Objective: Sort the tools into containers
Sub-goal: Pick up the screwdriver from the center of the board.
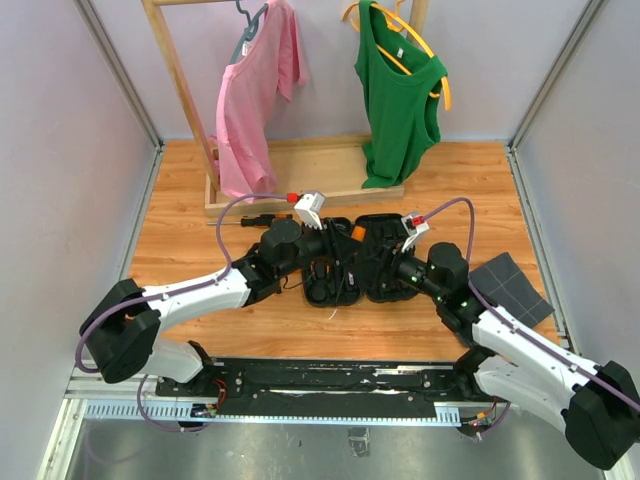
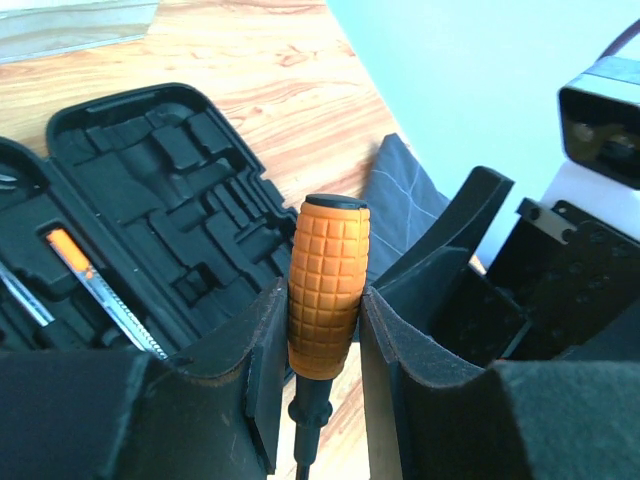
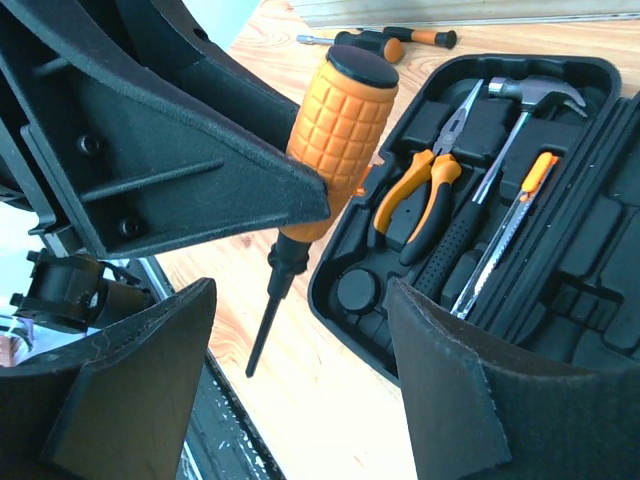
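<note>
Orange-handled screwdriver (image 2: pixel 328 290) hangs handle up and shaft down, pinched by its grip in the narrowly set left gripper (image 2: pixel 322 335), whose arm reaches in over the open black tool case (image 2: pixel 130 150), while the right gripper (image 3: pixel 300 330) faces it, spread wide and holding nothing.

Black clamshell case (image 3: pixel 600 230) lies wide open with the hammer (image 3: pixel 500 160) and orange-handled pliers (image 3: pixel 432 175) side by side in its slots, a chunky orange-handled screwdriver (image 3: pixel 340 130) up off the table handle-up just beside it, and two more screwdrivers (image 3: pixel 385 42) lying near it.
</note>
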Available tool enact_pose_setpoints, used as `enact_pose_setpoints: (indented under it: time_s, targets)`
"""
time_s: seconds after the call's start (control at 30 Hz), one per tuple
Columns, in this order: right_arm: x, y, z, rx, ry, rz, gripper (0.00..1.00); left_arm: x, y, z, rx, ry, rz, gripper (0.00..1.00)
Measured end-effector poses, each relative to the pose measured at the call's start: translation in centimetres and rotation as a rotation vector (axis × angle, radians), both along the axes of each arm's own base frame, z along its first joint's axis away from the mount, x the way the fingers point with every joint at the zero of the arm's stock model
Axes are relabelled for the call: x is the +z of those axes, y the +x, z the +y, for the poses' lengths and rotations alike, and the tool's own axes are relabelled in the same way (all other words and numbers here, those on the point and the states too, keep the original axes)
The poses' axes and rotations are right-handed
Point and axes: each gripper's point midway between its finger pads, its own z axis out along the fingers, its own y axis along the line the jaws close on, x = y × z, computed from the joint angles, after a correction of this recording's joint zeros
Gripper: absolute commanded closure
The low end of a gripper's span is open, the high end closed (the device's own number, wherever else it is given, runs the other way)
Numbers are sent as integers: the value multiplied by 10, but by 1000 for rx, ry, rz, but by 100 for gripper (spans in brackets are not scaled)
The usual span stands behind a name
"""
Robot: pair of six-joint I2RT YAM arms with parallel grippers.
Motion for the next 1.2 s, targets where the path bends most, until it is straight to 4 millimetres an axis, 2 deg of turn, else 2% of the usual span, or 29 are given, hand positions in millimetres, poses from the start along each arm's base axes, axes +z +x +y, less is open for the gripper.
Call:
enact_pose_setpoints:
  time_s: [0.47, 0.6, 0.73, 0.83, 1.0, 1.2]
  targets:
    - [-6, 6, 13, 17, 47, 55, 55, 18, -11, -17, -55, -102, -4, 75]
    - [-7, 7, 15, 19, 52, 64, 66, 16, -13, -17, -57, -111, -2, 73]
    - [-7, 5, 16, 27, 56, 71, 81, 11, -13, -15, -53, -105, 4, 66]
    - [-7, 5, 16, 29, 57, 74, 91, 10, -13, -14, -49, -106, 2, 56]
    - [-10, 5, 13, 14, 47, 83, 97, 16, -13, -11, -39, -114, -14, 40]
    - [-19, 8, -4, -80, -2, 116, 99, 38, -16, 3, -7, -129, -76, 36]
